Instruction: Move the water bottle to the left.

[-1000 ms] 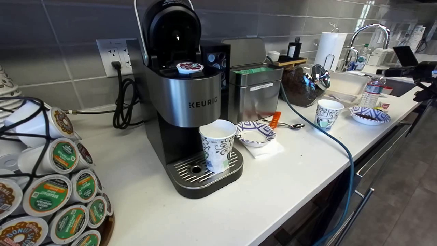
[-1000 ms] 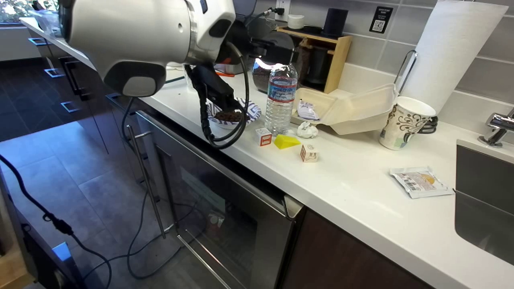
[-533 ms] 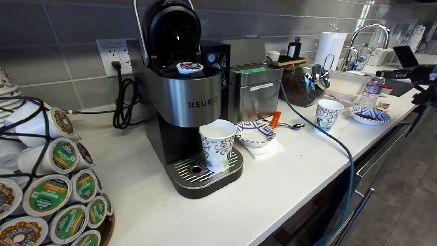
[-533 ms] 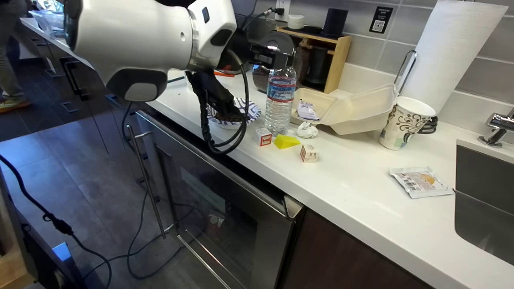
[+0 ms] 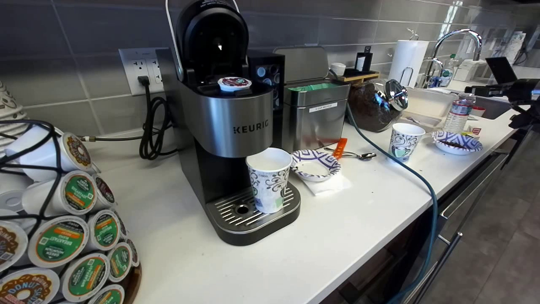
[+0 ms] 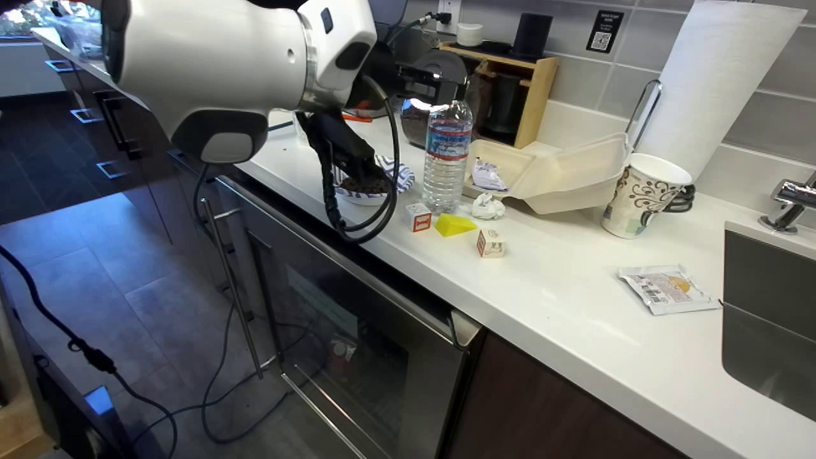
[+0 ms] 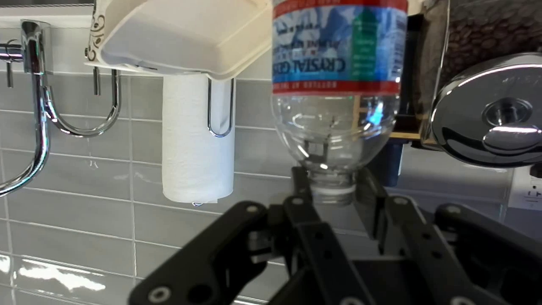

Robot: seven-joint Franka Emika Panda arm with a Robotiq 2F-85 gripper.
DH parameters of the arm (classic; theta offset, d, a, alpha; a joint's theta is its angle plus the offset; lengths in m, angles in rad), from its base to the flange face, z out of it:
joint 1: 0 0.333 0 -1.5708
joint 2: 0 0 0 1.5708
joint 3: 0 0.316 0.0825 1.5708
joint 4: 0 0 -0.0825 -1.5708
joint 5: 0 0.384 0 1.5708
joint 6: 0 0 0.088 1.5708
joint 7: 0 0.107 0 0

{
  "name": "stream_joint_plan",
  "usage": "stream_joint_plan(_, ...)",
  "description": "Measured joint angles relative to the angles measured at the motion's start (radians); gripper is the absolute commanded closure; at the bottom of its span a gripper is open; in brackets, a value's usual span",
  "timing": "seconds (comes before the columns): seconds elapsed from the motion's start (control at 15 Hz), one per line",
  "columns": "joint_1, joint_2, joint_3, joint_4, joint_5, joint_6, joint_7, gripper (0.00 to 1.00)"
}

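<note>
The water bottle (image 6: 447,156) stands on the counter, clear plastic with a blue and red label. It also appears in an exterior view (image 5: 457,120). In the wrist view, whose picture is upside down, the bottle (image 7: 338,55) hangs neck-down at the top. My gripper (image 7: 334,186) is shut on its neck, one finger on each side, just by the white ring. In an exterior view the gripper (image 6: 440,88) covers the bottle's top from the side. The bottle's base touches the counter.
Close to the bottle's base are a letter block (image 6: 419,217), a yellow wedge (image 6: 454,225) and crumpled paper (image 6: 488,206). A patterned bowl (image 6: 403,175) lies left of it, an open takeout box (image 6: 567,175) behind right. A paper cup (image 5: 406,141) stands beyond the bowl.
The jaws have closed onto the bottle's neck. The bottle has shifted and leaned very slightly with the gripper, and the arm has moved only a little.
</note>
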Motion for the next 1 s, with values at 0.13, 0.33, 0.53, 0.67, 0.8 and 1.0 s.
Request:
stream_joint_plan(0.13, -0.014, -0.001, 0.014, -0.002, -0.03, 0.0, 0.004, 0.92)
stream_joint_plan(0.33, -0.052, -0.001, 0.051, -0.011, -0.078, 0.0, 0.006, 0.92)
stream_joint_plan(0.53, -0.103, 0.01, 0.091, -0.046, -0.136, -0.002, 0.003, 0.92)
stream_joint_plan(0.67, -0.147, 0.024, 0.118, -0.09, -0.196, -0.011, 0.001, 0.92)
stream_joint_plan(0.8, -0.203, 0.041, 0.156, -0.15, -0.256, -0.047, 0.003, 0.92)
stream_joint_plan(1.0, -0.311, 0.048, 0.248, -0.248, -0.341, -0.193, 0.034, 0.92)
